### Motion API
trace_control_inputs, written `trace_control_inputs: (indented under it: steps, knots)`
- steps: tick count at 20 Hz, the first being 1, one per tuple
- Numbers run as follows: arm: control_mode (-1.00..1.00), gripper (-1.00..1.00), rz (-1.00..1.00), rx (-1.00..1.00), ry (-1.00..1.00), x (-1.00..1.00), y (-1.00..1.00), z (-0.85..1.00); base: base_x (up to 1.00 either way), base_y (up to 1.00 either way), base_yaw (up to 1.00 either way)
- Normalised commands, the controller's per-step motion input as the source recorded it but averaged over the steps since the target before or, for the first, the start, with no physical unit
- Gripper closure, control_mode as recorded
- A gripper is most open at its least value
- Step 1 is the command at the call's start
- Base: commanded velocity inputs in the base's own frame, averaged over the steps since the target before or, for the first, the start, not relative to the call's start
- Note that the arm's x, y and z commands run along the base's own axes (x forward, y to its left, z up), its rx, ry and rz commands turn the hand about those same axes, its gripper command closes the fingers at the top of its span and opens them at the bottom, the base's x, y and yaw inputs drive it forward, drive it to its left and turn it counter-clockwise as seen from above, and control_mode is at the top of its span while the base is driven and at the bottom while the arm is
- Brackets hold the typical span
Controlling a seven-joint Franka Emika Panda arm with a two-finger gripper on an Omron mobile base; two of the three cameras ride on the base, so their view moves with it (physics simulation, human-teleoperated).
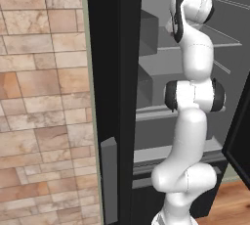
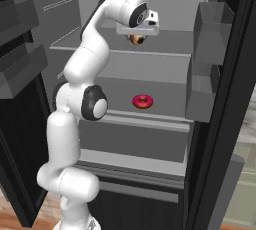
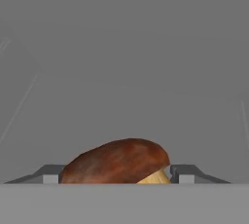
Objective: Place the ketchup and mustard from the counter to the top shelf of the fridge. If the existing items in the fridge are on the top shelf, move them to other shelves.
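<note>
My gripper (image 2: 137, 35) reaches into the open fridge (image 2: 235, 124), just over the top shelf (image 2: 170, 43). It is shut on the brown cupcake-like lump (image 2: 136, 39), one of the existing items. In the hand view the lump (image 3: 116, 162) fills the gap between the two fingertips (image 3: 187, 174) of the gripper (image 3: 119, 177). I cannot tell whether it still rests on the shelf. The pink-frosted donut (image 2: 143, 101) lies on the lower shelf (image 2: 165, 81). The ketchup, the mustard and the counter are out of view.
Grey door bins (image 2: 210, 29) hang on the open right door, close to the shelves. The black left door (image 1: 114, 72), with its own bins (image 1: 146, 38), stands open beside a tiled wall (image 1: 44, 97). My white arm (image 1: 193, 121) rises in front of the shelves.
</note>
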Motion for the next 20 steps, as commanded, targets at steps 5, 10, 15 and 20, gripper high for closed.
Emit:
trace_control_inputs:
  steps: [5, 10, 15, 20]
  knots:
    - [-1.0, 1.0, 0.0, 0.04, -0.26, 0.0, 0.07, -0.23, 0.0, 0.0, 0.0]
    - [-1.0, 1.0, -0.02, 0.08, -0.31, 0.01, 0.08, -0.42, 0.0, 0.0, 0.0]
    - [-1.0, 1.0, -0.01, 0.0, -0.35, -0.21, 0.24, -0.01, 0.0, 0.0, 0.0]
    - [-1.0, 1.0, -0.03, 0.07, -0.34, -0.9, 0.49, -0.05, 0.0, 0.0, 0.0]
